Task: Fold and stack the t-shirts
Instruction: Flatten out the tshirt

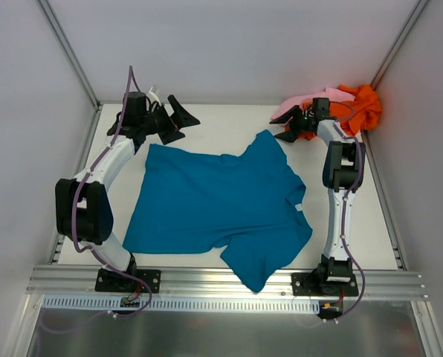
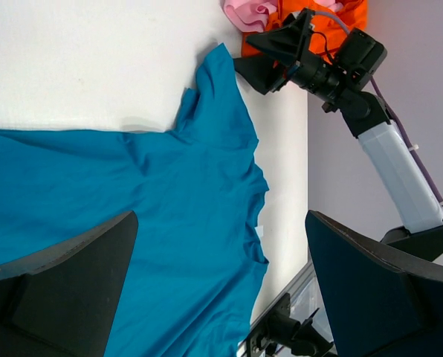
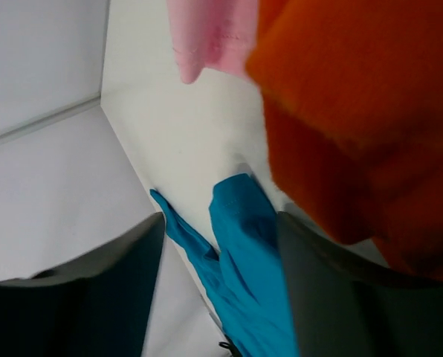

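Nothing is folded yet, I judge: the teal t-shirt [image 1: 214,204] lies spread on the worktop [image 1: 229,123], the orange t-shirt [image 1: 364,108] and pink t-shirt [image 1: 309,100] are heaped. The left tool [image 1: 183,126] and right tool [image 1: 279,129] both gape, empty.

The teal-blue t-shirt [image 2: 169,216] lies spread across the white worktop [image 2: 80,59], one sleeve reaching up towards the right jaws, which stand parted just beside its tip. Behind them bunch the orange t-shirt [image 2: 348,15] and the pink t-shirt [image 2: 247,13]. A small white tag [image 2: 259,232] shows at the neckline. The left jaws frame the bottom, wide apart.
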Controlling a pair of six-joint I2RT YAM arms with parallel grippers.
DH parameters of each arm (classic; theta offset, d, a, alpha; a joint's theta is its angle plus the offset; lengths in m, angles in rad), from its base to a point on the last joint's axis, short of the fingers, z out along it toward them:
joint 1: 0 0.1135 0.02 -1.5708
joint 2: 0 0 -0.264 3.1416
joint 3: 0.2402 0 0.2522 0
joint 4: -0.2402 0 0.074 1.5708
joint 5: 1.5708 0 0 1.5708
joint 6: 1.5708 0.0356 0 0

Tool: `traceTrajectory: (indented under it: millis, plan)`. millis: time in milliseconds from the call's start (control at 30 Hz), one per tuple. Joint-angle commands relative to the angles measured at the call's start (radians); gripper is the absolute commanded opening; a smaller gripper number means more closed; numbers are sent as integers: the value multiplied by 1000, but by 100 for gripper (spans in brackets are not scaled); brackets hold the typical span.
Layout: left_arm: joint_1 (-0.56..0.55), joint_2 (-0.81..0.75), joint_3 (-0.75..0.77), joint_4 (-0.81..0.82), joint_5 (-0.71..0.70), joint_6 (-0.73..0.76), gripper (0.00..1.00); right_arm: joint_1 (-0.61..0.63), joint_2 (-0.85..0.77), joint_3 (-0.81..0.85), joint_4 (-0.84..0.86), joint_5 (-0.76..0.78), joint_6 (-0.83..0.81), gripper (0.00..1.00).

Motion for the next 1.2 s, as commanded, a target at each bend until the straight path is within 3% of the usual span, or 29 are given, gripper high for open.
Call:
traceTrajectory:
  millis: [0, 33, 67, 167, 333, 400, 533, 667, 1167]
  plan:
    - [6, 4, 35, -3, 24, 16, 99, 14, -3, -36, 9, -29, 22, 57]
    - [6, 2, 33, -5, 24, 17, 99, 14, 3, -39, 20, -42, 30, 50]
    - [6, 1, 32, -8, 24, 22, 99, 14, 8, -39, 19, -47, 35, 36]
    - [6, -5, 21, -8, 24, 23, 99, 14, 9, -41, 22, -52, 42, 27]
    - [6, -13, 4, 0, 23, 22, 99, 14, 11, -31, 19, -50, 46, 21]
    - [7, -14, -2, 0, 24, 23, 99, 14, 8, -31, 20, -52, 52, 12]
    - [6, -16, -11, 3, 29, 26, 99, 20, 5, -34, 19, -53, 50, 15]
    - [9, -18, -20, 6, 35, 31, 99, 35, -6, -44, 17, -52, 38, 1]
    - [44, -34, -53, 3, 77, 60, 99, -43, -202, -28, -139, 183, -174, 1]
